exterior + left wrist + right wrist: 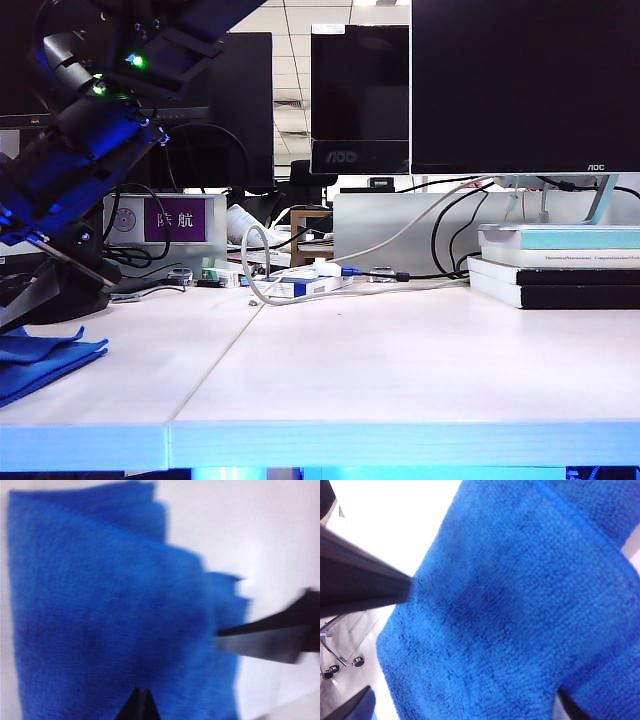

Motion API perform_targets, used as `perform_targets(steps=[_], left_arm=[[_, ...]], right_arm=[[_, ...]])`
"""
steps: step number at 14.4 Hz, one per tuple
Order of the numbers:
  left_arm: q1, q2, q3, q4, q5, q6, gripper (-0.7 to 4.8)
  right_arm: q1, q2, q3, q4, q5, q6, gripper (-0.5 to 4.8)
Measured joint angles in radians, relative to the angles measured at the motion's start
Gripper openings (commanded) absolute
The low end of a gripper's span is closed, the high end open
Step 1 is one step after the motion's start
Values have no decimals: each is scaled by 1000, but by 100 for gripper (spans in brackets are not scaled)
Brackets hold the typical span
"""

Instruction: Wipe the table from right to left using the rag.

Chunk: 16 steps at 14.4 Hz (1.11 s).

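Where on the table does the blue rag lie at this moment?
In the exterior view the rag lies at the far left of the table, near its front edge, below the dark arm.

At the far left of the scene, a black, blocky arm (70, 150) is catching a blue sheen along its housings, and two small green lights (137, 61) are glowing near its upper end. The left gripper (180, 665) is showing thin, dark, blade-like fingers (270, 640) tapering to points. The right gripper (487, 645) is showing a flat black finger (360, 582) narrowing to a blunt tip.
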Motion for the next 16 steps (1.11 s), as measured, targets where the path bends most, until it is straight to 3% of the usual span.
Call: perform_targets(steps=[4,7,15,16], left_arm=[[-77,12,-45,107,-29,-11,-6],[-78,88,-55,148,-89,-45,-6],[-79,123,-55,169,-99,-38,-6],[-80,122,-55,173,-104,-38,-6]], right_arm=[[1,0,0,0,-2,-12,479],[0,-8,0,-53,-2,-65,479],[-26,-170,-1,-111,-2,-138,479],[-33,-204,-1,-111,2,-147,367]])
